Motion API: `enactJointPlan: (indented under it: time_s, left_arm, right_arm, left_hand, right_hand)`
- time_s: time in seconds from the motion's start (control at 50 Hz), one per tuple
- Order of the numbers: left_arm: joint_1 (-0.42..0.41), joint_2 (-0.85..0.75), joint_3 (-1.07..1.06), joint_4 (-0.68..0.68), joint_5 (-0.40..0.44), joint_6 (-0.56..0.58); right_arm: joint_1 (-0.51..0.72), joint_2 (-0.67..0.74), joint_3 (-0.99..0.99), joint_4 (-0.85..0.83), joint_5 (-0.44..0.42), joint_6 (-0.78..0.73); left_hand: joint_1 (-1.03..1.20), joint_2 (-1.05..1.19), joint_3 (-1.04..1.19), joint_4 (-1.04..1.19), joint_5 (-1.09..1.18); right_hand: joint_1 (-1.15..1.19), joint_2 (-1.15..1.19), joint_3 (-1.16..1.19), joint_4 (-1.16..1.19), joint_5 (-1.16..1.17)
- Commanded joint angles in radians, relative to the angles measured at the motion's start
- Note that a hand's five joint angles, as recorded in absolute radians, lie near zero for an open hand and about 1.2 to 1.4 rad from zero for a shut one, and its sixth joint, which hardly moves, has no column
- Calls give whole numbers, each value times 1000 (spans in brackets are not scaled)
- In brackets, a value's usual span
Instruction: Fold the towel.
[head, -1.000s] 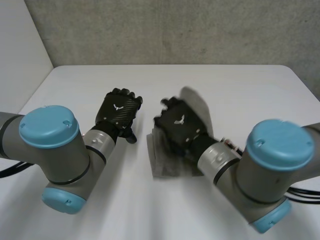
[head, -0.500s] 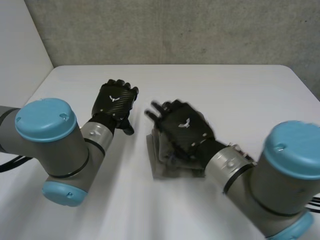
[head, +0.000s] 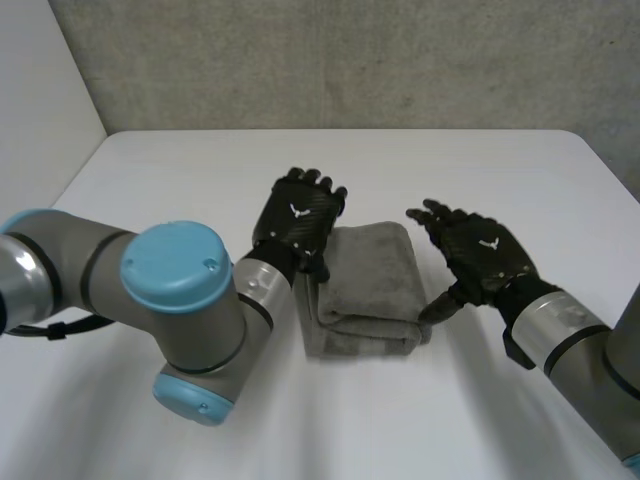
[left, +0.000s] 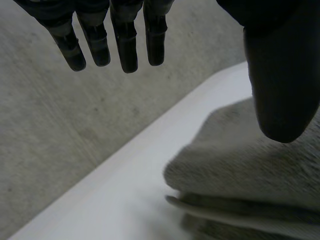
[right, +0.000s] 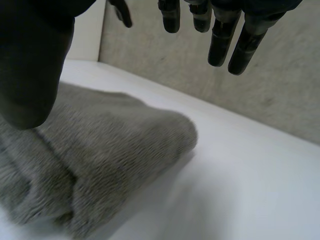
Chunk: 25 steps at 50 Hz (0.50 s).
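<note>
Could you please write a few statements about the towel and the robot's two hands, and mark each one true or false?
1. The grey towel lies folded in layers on the white table. True.
2. The right hand is clenched round a corner of the towel. False: its fingers are straight and it holds nothing.
3. The left hand is at the towel's left edge, fingers straight. True.
4. The towel hangs over the table's edge. False: it lies wholly on the table, between the two hands.

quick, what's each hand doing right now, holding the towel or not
Left hand: open, fingers straight, at the left edge of the folded towel, holding nothing.
Right hand: open, fingers spread, beside the towel's other edge, holding nothing.
</note>
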Motion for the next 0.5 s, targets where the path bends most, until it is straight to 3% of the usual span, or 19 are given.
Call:
enactJointPlan:
  time_s: [0.02, 0.14, 0.38, 0.5]
  left_arm:
    - [-12, -71, -9, -8, -1, 3]
    - [-12, -80, -38, -19, -1, 5]
    - [-3, -62, -145, -50, -1, 9]
    - [-7, -8, -159, -70, -5, 9]
  right_arm:
    - [7, 51, -29, 3, -65, -2]
    - [7, 110, -74, 24, -99, -8]
    - [4, 329, -276, 150, -88, -213]
    - [14, 384, -365, 205, -88, -215]
  left_hand:
    - [-65, -44, -42, -51, -2]
    - [-65, -44, -42, -51, -2]
    - [-62, -41, -42, -51, 1]
    - [-65, -44, -42, -51, -2]
  right_hand:
    - [30, 49, -34, -59, -60]
    - [30, 49, -34, -59, -60]
    - [30, 49, -34, -59, -60]
    - [24, 44, -34, -59, -60]
